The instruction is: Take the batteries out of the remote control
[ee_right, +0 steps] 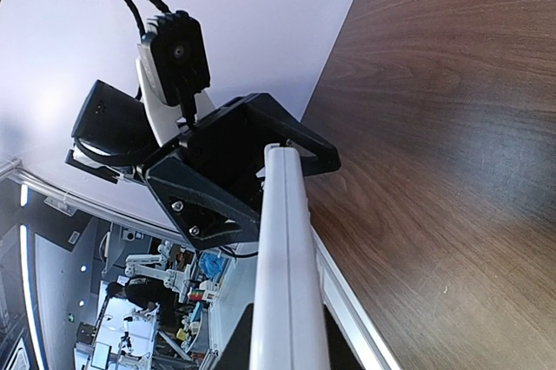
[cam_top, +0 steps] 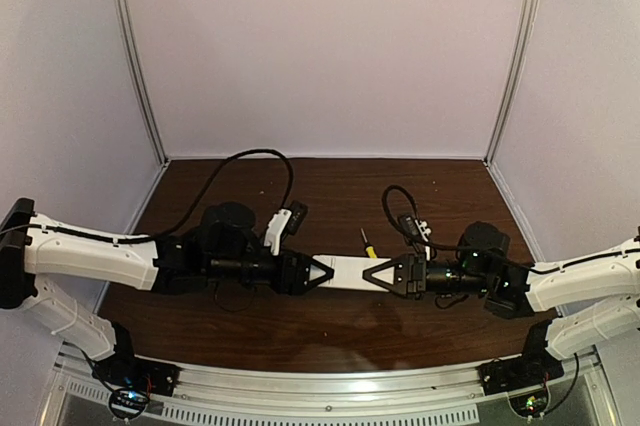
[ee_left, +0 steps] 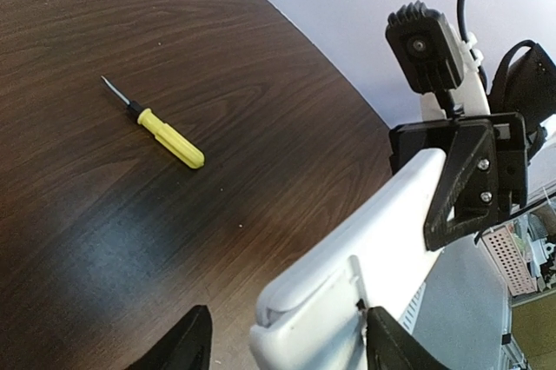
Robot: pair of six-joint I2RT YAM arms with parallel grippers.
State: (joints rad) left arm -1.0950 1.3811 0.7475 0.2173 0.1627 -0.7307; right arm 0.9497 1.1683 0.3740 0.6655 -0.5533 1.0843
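Observation:
The white remote control point(cam_top: 345, 271) hangs level above the table between my two grippers. My right gripper point(cam_top: 378, 274) is shut on its right end; in the right wrist view the remote point(ee_right: 282, 257) runs edge-on out of that gripper point(ee_right: 287, 361). My left gripper point(cam_top: 318, 271) is open around the left end. In the left wrist view point(ee_left: 287, 344) one finger point(ee_left: 391, 348) is at the remote point(ee_left: 365, 248) and the other finger point(ee_left: 187, 344) stands apart from it. A back cover panel at that end looks slightly raised. The batteries are hidden.
A yellow-handled screwdriver point(cam_top: 367, 242) lies on the dark wood table point(cam_top: 300, 196) just behind the remote, and also shows in the left wrist view point(ee_left: 165, 134). White walls enclose the table on three sides. A metal rail runs along the near edge.

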